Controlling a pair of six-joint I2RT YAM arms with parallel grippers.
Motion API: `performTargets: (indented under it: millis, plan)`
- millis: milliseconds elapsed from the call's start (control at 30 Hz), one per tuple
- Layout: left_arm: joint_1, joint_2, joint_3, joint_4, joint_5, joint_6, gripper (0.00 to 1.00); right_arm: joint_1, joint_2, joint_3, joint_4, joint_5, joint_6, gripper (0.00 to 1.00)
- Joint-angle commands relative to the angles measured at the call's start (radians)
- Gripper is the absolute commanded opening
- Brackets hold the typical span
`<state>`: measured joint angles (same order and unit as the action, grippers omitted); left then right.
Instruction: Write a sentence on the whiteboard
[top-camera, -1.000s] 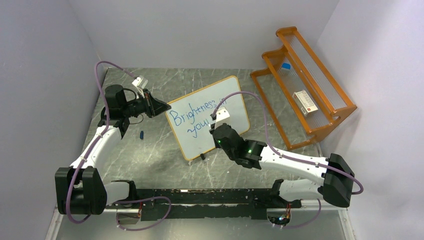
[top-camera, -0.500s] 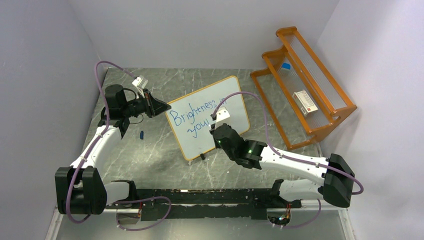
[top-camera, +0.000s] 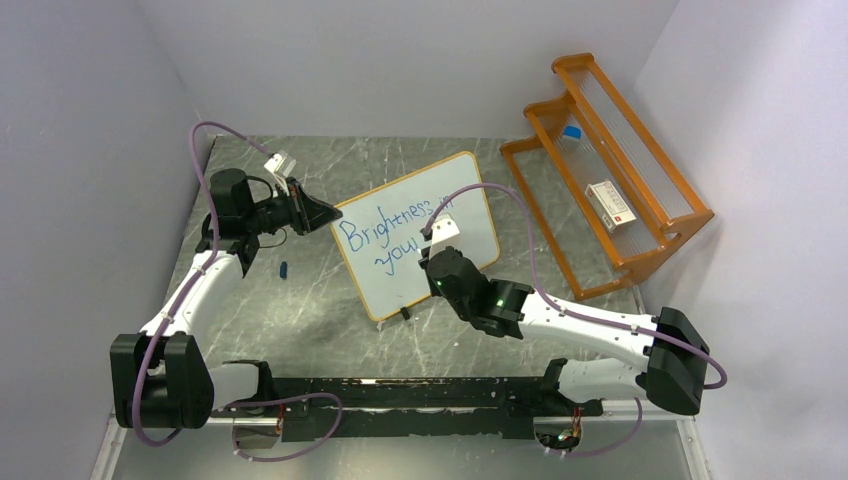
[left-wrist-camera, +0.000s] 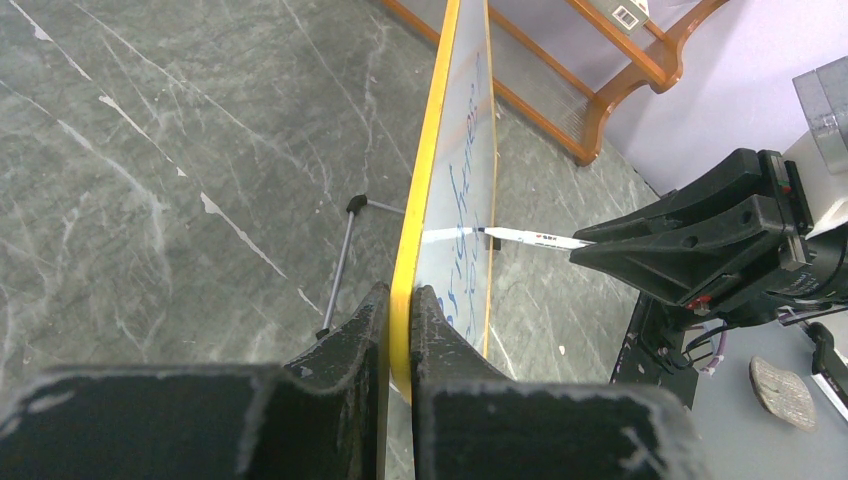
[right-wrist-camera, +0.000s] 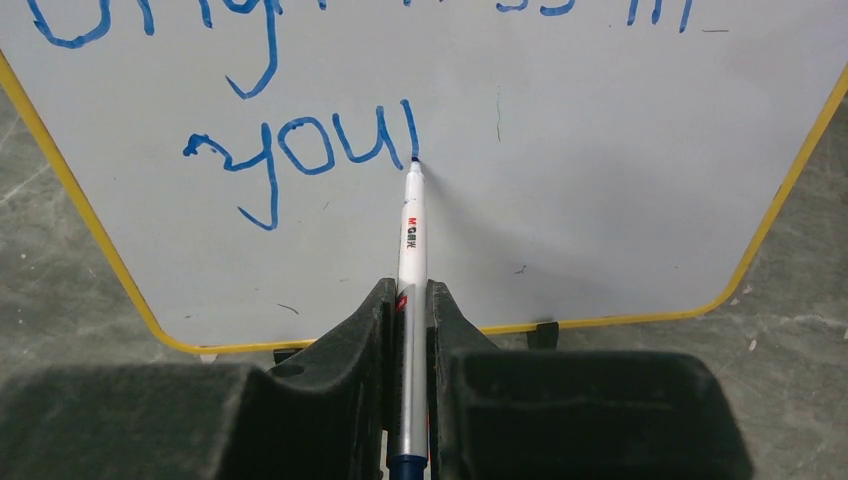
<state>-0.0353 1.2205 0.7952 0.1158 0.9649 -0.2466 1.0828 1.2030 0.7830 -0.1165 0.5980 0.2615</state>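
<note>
Nearest us, our right gripper (right-wrist-camera: 407, 292) is clamped on the marker (right-wrist-camera: 411, 225), whose tip touches the whiteboard (right-wrist-camera: 600, 180) just after "you" in the sentence (top-camera: 392, 232). Our left gripper (left-wrist-camera: 401, 296) pinches the board's left edge mid-table (top-camera: 300, 290). Beyond stands an orange rack (top-camera: 620, 170).

Robot lab cell: bare walls (top-camera: 400, 60), marbled table (top-camera: 330, 300).

Top view: right arm (top-camera: 480, 295) covers line two's end on the white orange-framed whiteboard (top-camera: 390, 285); slim white marker (right-wrist-camera: 411, 240) hidden there. Right wrist: top line of the blue handwritten lettering (right-wrist-camera: 300, 150) cut off at the top edge. Left wrist: board edge-on, text unreadable. Tiny dark-blue item (top-camera: 284, 269) on grey marble tabletop (top-camera: 300, 310): unidentifiable.
</note>
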Motion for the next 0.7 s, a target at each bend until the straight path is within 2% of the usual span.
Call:
performTargets:
  millis: [0,667]
  plan:
    - [-0.023,0.047,-0.034,-0.137,-0.07,0.065,0.05,-0.008,0.008,0.02,0.049,0.024,-0.016,0.0]
    - [-0.025,0.048,-0.033,-0.139,-0.072,0.068,0.05,-0.022,0.017,0.047,0.081,0.037,-0.042,0.0]
